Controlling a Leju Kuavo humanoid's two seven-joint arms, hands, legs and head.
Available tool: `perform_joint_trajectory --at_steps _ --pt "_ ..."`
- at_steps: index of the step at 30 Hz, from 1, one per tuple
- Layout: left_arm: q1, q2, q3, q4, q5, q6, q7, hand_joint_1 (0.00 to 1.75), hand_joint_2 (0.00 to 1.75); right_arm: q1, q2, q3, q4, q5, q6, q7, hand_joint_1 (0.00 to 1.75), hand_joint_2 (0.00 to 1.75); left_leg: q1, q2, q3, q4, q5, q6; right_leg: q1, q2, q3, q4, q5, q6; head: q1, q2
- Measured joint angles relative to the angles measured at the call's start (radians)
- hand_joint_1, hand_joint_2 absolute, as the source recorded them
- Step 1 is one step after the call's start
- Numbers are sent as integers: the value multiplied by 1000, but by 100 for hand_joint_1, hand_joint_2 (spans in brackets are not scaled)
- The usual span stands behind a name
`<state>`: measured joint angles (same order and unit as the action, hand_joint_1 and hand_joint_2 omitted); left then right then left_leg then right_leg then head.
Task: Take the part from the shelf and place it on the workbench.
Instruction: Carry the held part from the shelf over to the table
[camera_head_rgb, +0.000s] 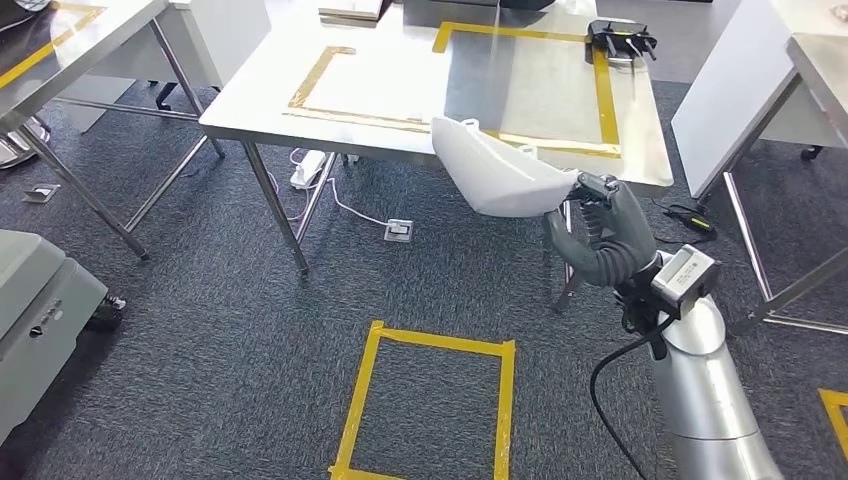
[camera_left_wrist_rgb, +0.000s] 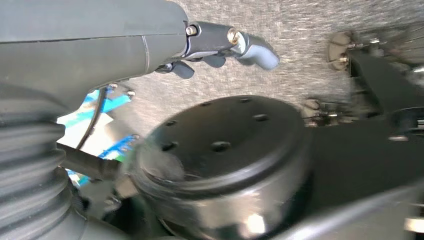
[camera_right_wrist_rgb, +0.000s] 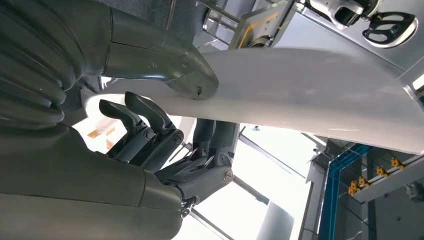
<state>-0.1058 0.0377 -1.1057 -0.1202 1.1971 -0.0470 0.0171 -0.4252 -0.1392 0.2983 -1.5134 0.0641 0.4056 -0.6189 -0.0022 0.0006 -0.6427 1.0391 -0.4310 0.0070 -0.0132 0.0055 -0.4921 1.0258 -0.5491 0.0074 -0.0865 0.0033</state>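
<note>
Carpet floor (camera_head_rgb: 300, 330), steel bench (camera_head_rgb: 260, 95) ahead | right hand (camera_head_rgb: 600, 235) grips white part (camera_head_rgb: 495, 175) at bench's near edge | left hand (camera_left_wrist_rgb: 220, 42) fingers open, holding nothing

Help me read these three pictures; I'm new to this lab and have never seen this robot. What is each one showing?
It is a humanoid robot seen through its own cameras. The head view looks down: its right hand holds a white part near the steel workbench, which is marked with yellow tape and has a black object at its far corner. The right wrist view shows the thumb and fingers gripping that part. The left wrist view shows the left hand, holding nothing, hanging over carpet.
</note>
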Motion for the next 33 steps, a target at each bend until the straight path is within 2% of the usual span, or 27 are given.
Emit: perform_joint_trajectory --at_steps 1,2,3,5,6,7,8,9,10,11,12,13,15,17,18,20,21,22,23,24,25,26,27,28,31,33 --pt "1 0 0 0 0 0 0 0 175 -1 0 0 0 0 0 -1 175 175 1 -1 8 -2 -4 7 0 0 -6 19 0 3 0 0" --pt "1 0 0 0 0 0 0 0 175 -3 1 0 0 -1 0 -1 175 175 2 -2 16 -4 -8 14 -1 -1 -28 55 -3 6 1 0" --pt "0 0 0 0 0 0 -1 0 175 -4 1 0 0 -1 0 -2 175 175 2 -3 24 -6 -13 19 -1 -1 -64 111 -13 8 3 0" --pt "-2 1 -1 1 0 0 -1 0 175 -4 1 0 1 -1 0 -3 175 175 -2 -5 39 -7 -28 26 0 -1 -158 238 -52 9 4 0" --pt "-1 1 -1 1 0 0 -1 0 175 -3 1 0 1 0 0 -3 175 175 -5 -5 49 -7 -37 28 1 -1 -196 275 -70 8 4 0" --pt "-1 1 -1 1 0 0 -1 0 175 -1 0 0 2 0 -1 -3 175 175 -8 -6 62 -7 -48 29 3 -1 -220 282 -72 5 4 0" --pt "0 1 -1 1 0 0 -1 0 175 -1 0 0 3 0 -1 -3 175 175 -11 -7 76 -7 -58 30 5 -1 -227 254 -51 0 4 0" --pt "0 0 -1 1 0 0 0 0 175 -1 0 0 5 0 -1 -3 175 175 -13 -8 92 -7 -69 29 9 -1 -219 198 -8 -7 4 0" --pt "0 -1 -2 1 0 0 0 0 175 -3 0 0 7 0 -2 -3 175 175 -14 -8 103 -7 -80 29 14 -3 -206 129 52 -16 4 0" --pt "-1 -2 -2 1 -1 0 0 0 175 -5 0 0 10 -1 -2 -2 175 175 -16 -10 114 -6 -91 26 20 -2 -194 72 92 -23 4 0" --pt "-2 -3 -2 1 -2 0 1 0 175 -8 0 0 13 -1 -3 0 175 175 -17 -11 120 -6 -100 22 26 -2 -183 35 120 -29 4 0" --pt "-4 -4 -3 1 -3 0 3 0 175 -11 0 -1 16 -1 -3 1 175 175 -18 -12 125 -2 -106 17 30 -2 -177 14 132 -34 5 0" --pt "-8 -3 -4 1 -7 0 5 0 175 -23 2 -1 21 -1 -3 7 175 175 -17 -10 131 8 -109 6 29 0 -159 4 129 -40 6 0" --pt "-11 -3 -6 1 -11 0 7 0 175 -41 4 -2 28 -1 -3 15 175 175 -16 -9 111 58 -107 -5 23 0 -133 -5 125 -51 5 0" --pt "-14 -3 -8 0 -13 0 7 0 175 -50 6 -2 32 -1 -3 18 175 175 -13 -9 82 106 -117 -11 21 0 -121 -8 119 -55 4 0" --pt "-19 -4 -13 0 -18 0 8 0 175 -65 7 -2 44 0 -2 26 175 175 -5 -8 4 217 -160 -24 18 0 -103 -9 101 -58 2 0" --pt "-20 -4 -16 -1 -20 0 9 0 175 -71 7 -2 53 1 -1 29 175 175 -1 -7 -31 255 -180 -29 17 0 -93 -8 92 -57 2 0" --pt "-20 -4 -18 -1 -22 0 10 0 175 -76 7 -2 64 3 -1 31 175 175 3 -7 -54 266 -186 -33 15 1 -81 -8 81 -54 2 0" --pt "-20 -4 -20 -1 -23 0 12 0 175 -82 7 -2 75 5 -1 32 175 175 6 -7 -62 247 -172 -37 12 2 -68 -7 71 -51 2 0" --pt "-19 -3 -22 -1 -24 0 13 0 175 -90 7 -2 88 7 -1 33 175 175 9 -6 -57 198 -134 -39 9 3 -53 -6 59 -47 2 0" --pt "-19 -2 -24 0 -25 0 14 0 175 -100 6 -2 101 9 -1 34 175 175 11 -6 -45 132 -76 -41 6 4 -42 -5 46 -42 2 0" --pt "-19 -1 -26 0 -25 0 14 0 175 -113 6 -1 117 10 -2 35 175 175 12 -4 -36 71 -29 -41 4 4 -30 -2 34 -37 2 0" --pt "-20 0 -29 0 -25 0 15 0 175 -129 6 -1 137 11 -2 36 175 175 11 -3 -28 28 5 -38 4 5 -24 0 23 -30 2 0" --pt "-21 0 -32 0 -25 0 15 0 175 -146 6 -1 159 12 -3 39 175 175 10 -3 -24 5 23 -31 4 6 -19 2 16 -22 2 0" --pt "-26 0 -38 -1 -25 0 18 0 175 -208 7 0 229 16 -9 48 175 175 8 -3 -8 -4 16 -7 2 7 -19 23 16 -5 2 0" --pt "-31 0 -43 -1 -25 0 20 0 175 -252 7 2 281 18 -18 50 175 175 10 -5 8 -8 7 5 0 3 -64 98 14 1 2 0"
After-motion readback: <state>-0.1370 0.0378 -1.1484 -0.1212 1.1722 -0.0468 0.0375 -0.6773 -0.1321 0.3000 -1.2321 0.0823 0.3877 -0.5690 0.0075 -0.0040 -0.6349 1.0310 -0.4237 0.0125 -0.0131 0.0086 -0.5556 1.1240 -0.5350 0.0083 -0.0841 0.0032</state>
